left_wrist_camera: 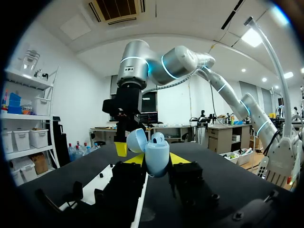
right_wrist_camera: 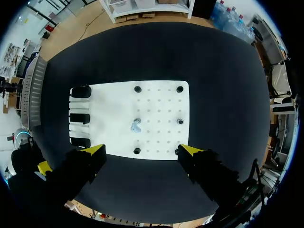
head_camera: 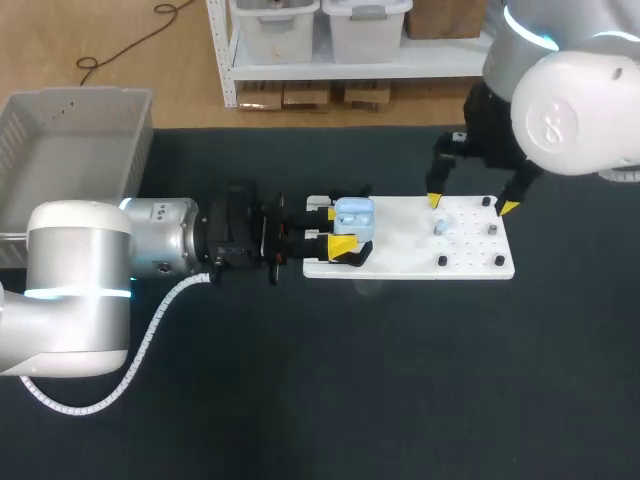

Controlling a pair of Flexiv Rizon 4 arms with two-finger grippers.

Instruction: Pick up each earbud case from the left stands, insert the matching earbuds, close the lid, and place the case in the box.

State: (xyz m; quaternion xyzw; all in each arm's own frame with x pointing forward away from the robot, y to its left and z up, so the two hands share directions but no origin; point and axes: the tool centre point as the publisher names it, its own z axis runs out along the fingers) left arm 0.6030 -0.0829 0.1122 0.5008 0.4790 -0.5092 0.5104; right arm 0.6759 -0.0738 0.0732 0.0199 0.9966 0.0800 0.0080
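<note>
One earbud in case in left pincer

The right gripper is hanging over the dark table, its two yellow-tipped fingers standing wide apart with nothing between them. Under it a white board is lying flat. Three black stands are lining one end, and black pegs are dotting the other. A small pale-blue earbud is resting on the board among the pegs — apart from both fingers.
</note>
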